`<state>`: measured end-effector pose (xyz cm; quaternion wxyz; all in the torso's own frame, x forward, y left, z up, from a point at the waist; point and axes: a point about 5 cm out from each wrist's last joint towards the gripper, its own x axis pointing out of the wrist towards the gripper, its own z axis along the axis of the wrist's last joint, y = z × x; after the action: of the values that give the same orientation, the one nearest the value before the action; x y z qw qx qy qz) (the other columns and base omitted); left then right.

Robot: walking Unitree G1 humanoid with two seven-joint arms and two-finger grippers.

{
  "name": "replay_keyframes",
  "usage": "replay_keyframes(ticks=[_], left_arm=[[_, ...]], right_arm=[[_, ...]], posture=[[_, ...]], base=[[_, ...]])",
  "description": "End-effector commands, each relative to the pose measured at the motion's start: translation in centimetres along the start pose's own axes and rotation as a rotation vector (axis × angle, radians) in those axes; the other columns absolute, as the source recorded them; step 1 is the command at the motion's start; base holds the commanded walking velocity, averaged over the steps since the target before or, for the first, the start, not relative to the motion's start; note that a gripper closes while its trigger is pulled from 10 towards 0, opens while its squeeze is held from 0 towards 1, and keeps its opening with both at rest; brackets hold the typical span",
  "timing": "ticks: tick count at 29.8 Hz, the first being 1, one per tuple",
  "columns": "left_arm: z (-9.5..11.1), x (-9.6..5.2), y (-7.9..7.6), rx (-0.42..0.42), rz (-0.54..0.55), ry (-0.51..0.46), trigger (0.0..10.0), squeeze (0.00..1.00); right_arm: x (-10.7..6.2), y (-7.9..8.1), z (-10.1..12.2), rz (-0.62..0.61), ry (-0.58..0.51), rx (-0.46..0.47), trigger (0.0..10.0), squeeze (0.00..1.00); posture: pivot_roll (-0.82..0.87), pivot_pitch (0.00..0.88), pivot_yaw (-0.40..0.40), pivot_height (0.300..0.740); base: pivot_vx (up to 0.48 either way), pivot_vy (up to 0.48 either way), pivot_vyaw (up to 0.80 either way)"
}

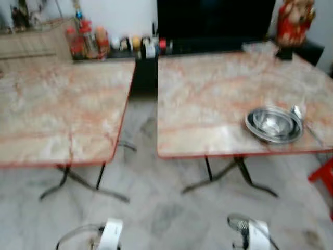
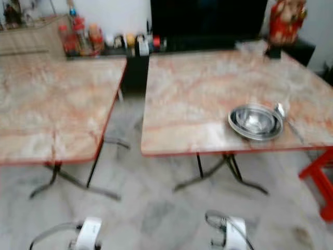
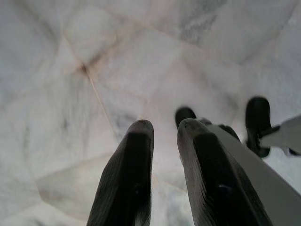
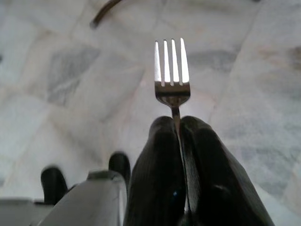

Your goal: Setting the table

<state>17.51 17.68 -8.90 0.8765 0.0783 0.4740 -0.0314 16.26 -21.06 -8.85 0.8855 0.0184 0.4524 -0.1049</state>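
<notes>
A steel fork [image 4: 172,70] points tines-down out of my right gripper [image 4: 178,123], which is shut on its handle and hangs low over the pale marble floor. My left gripper [image 3: 164,129] also hangs over the floor, its fingers a little apart with nothing between them. Ahead, a steel bowl [image 1: 274,124] sits near the front edge of the right marble-topped table [image 1: 208,104], with a spoon [image 1: 297,112] lying just beyond it on the right. Both wrists show at the bottom of the eye views, well short of the table.
A second marble table [image 1: 62,109] stands to the left, with a floor gap between the two. Bottles and jars [image 1: 86,39] line the back shelf beside a dark screen [image 1: 216,21]. A red figurine [image 1: 295,21] stands back right, and a red stool [image 1: 325,174] at the right edge.
</notes>
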Motion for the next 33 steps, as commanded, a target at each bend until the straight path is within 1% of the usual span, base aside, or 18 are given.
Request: replay_keyframes(ticks=[1,7,10,11,14,16,19,22,24,28,29,30,33], left_arm=[[0.55,0.06,0.3,-0.021,0.01,-0.021,10.0,0.0],[0.54,0.07,0.15,-0.017,0.007,-0.019,10.0,0.0],[0.54,0.08,0.1,-0.014,0.006,-0.018,10.0,0.0],[0.56,0.08,0.13,-0.01,0.008,-0.016,10.0,0.0],[0.59,0.1,0.2,-0.002,0.012,-0.011,10.0,0.0],[0.65,0.11,0.21,-0.003,0.012,-0.014,10.0,0.0],[0.7,0.11,0.27,-0.006,0.013,-0.014,10.0,0.0],[0.73,0.12,0.31,-0.006,0.015,-0.014,10.0,0.0],[0.77,0.12,0.33,-0.008,0.016,-0.013,10.0,0.0],[0.76,0.12,0.34,-0.01,0.017,-0.013,10.0,0.0],[0.74,0.12,0.36,-0.011,0.017,-0.013,10.0,0.0],[0.72,0.11,0.36,-0.012,0.017,-0.013,10.0,0.0],[0.66,0.11,0.38,-0.012,0.018,-0.011,10.0,0.0]], right_arm=[[0.09,0.04,0.41,0.005,-0.007,-0.007,10.0,0.0],[0.18,0.18,0.85,0.025,-0.018,-0.014,10.0,0.0],[0.2,0.33,0.91,0.037,-0.015,-0.034,10.0,0.0],[0.22,0.47,0.88,0.046,-0.007,-0.058,10.0,0.0],[0.22,0.67,0.94,0.062,-0.011,-0.069,10.0,0.0],[0.21,0.69,1.03,0.062,-0.023,-0.064,10.0,0.0],[0.19,0.64,0.82,0.051,-0.012,-0.028,10.0,0.0],[0.17,0.61,0.68,0.051,-0.006,-0.04,10.0,0.0],[0.14,0.58,0.53,0.053,-0.001,-0.077,10.0,0.0],[0.12,0.56,0.47,0.05,-0.002,-0.064,10.0,0.0],[0.12,0.55,0.47,0.044,-0.004,-0.031,10.0,0.0],[0.13,0.54,0.43,0.041,0.001,-0.02,10.0,0.0],[0.14,0.65,0.5,0.047,-0.001,-0.033,10.0,0.0]], posture=[[-0.12,0.0,0.025,0.74],[-0.12,0.0,0.02,0.74],[-0.12,0.0,0.017,0.74],[-0.12,0.0,0.017,0.74],[-0.12,0.0,0.018,0.74],[-0.12,0.0,0.019,0.74],[-0.12,0.0,0.02,0.74],[-0.12,0.0,0.019,0.74],[-0.12,0.0,0.021,0.74],[-0.12,0.0,0.019,0.74],[-0.12,0.0,0.02,0.74],[-0.12,0.0,0.021,0.74],[-0.12,0.0,0.023,0.74]], base=[[0.0,0.0,0.0],[0.0,0.0,0.0],[0.0,0.0,0.0],[0.0,0.0,0.0],[0.0,0.0,0.0],[0.255,0.0,0.6],[0.281,0.0,0.34],[0.304,0.0,0.0],[0.317,0.0,0.26],[0.322,0.0,0.55],[0.36,0.0,0.0],[0.36,0.0,0.0],[0.368,0.0,0.0]])
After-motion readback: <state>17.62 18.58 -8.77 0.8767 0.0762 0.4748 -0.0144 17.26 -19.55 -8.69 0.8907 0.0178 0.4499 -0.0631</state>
